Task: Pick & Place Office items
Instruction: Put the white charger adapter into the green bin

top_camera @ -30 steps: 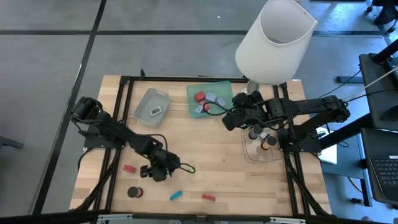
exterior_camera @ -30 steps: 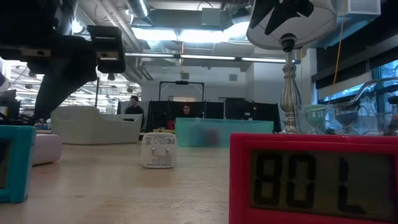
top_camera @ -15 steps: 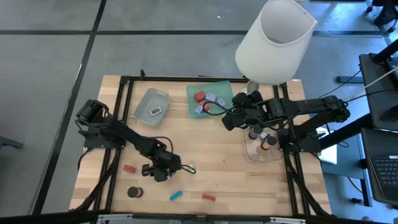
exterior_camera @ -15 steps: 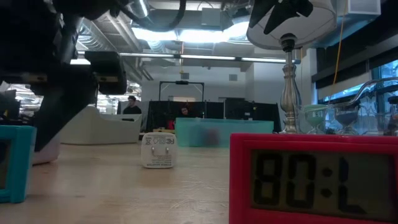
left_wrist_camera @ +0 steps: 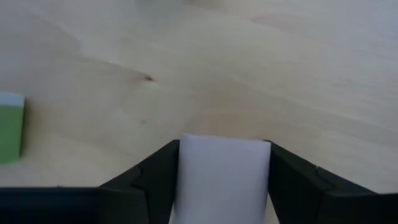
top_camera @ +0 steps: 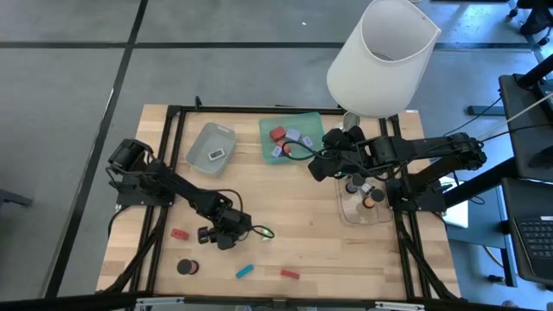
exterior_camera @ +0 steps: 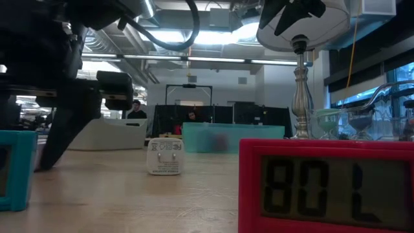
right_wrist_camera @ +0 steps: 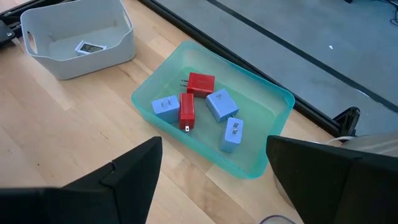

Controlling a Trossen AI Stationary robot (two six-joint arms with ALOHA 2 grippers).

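My left gripper (top_camera: 226, 235) is low over the near left of the table, with a white block (left_wrist_camera: 224, 180) between its two fingers. A white plug with a green side (left_wrist_camera: 9, 127) stands on the wood just beside it (exterior_camera: 163, 156). A red block (top_camera: 179, 234), a black cylinder (top_camera: 186, 267), a teal bar (top_camera: 244, 271) and a red bar (top_camera: 289, 274) lie near the front edge. My right gripper (right_wrist_camera: 214, 186) hangs open, high above the green tray (right_wrist_camera: 267, 99), which holds red and blue plugs. My left gripper pinches the white block by two opposite sides (left_wrist_camera: 186, 180) between its fingers (left_wrist_camera: 155, 180). The fingers come steeply from above, slanting down. The gripper itself hides the block's lower end, so whether it rests on the table cannot be told.
A grey tray (top_camera: 211, 147) with a small card stands at the far left, and a clear tray (top_camera: 367, 207) of dark pieces at the right. A large white lamp (top_camera: 384, 52) rises at the far right. A red clock (exterior_camera: 326, 188) and a teal one (exterior_camera: 13, 168) stand near the front.
My left gripper has sunk toward the table and shifted a little toward the right edge, coming down around the white block. The block and the plug beside it have stayed in place.
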